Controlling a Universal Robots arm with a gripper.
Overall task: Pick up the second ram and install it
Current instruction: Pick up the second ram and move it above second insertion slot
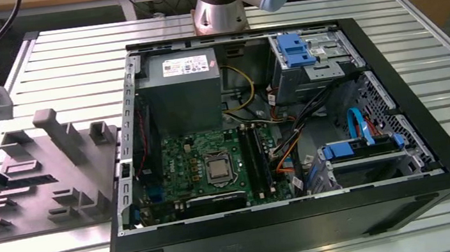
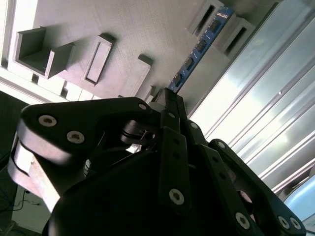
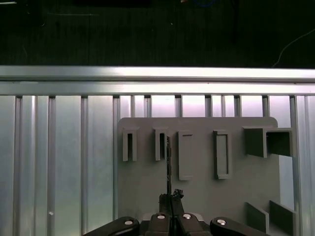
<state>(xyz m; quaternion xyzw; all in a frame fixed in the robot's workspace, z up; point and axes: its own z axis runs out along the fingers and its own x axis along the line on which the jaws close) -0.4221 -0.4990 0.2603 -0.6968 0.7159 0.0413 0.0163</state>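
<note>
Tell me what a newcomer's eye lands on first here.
The open computer case dominates the middle of the exterior view, its green motherboard exposed. In the second wrist view, the black gripper looms large, closed on the second ram, a blue stick held above the grey fixture tray.

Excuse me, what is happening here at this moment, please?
A robot arm's pincer is closed on the end of the second ram, a blue stick held up over the grey holder tray beside the open computer case. The stick is not yet in the case.
</note>
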